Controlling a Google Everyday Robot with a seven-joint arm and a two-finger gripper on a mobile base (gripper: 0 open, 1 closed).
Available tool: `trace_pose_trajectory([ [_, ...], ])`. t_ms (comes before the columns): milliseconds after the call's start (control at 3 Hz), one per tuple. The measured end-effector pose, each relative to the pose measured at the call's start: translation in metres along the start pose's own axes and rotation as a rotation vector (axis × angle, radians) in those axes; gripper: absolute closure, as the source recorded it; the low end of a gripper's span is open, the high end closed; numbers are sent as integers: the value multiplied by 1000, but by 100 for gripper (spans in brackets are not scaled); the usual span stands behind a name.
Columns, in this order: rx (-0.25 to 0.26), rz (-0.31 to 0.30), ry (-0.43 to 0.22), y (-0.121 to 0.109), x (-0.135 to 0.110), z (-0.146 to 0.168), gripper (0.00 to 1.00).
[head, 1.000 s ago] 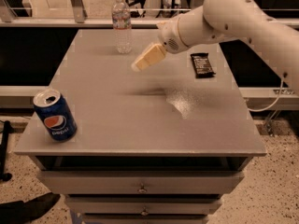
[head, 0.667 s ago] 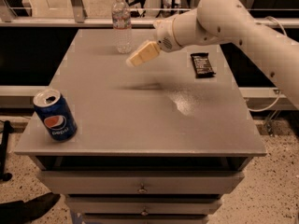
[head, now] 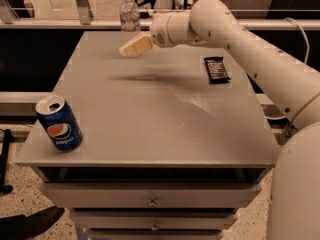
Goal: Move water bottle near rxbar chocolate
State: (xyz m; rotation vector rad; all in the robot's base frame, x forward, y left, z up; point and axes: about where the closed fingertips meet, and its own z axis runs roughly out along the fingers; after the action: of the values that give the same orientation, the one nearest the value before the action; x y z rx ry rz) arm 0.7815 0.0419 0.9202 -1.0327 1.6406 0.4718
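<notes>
1. In the camera view, the water bottle [head: 129, 15] is standing upright, cap up, at the far edge of the table [head: 150, 134]. Nothing is crowding it, so you are getting an open approach from the near side.
2. The gripper [head: 134, 46] is hovering above the tabletop just in front of the water bottle, on its near side, and it is carrying nothing. You cannot tell whether it is released or clenched, because its tan tip is showing as one shape. It does not appear to be touching the bottle.
3. The arm [head: 260, 59] is reaching in from the right of the water bottle, with the wrist angling down and toward it. Judging by that pose, you are lining up the grasp, and the carry is not yet begun.
4. The rxbar chocolate [head: 216, 69] is lying flat, well apart from the water bottle, off to its right and somewhat nearer the camera. Bare tabletop is showing around the bar, which is giving you room to set the bottle down beside it.
5. The Pepsi can [head: 58, 123] is standing upright, well apart from the water bottle, toward the near left corner. It is likely lying outside the path to the bar.
6. Since the water bottle is tall, probably light, and sitting close to the far edge, a push from the near side could be tipping it backward off the table. Close on its body rather than nudging it.
</notes>
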Motion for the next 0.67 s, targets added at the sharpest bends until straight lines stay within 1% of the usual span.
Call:
trace_pose_trajectory([
  [333,39,20,-36,-17,-6,20,0],
  [667,56,78,-84,-30,-11,44,0],
])
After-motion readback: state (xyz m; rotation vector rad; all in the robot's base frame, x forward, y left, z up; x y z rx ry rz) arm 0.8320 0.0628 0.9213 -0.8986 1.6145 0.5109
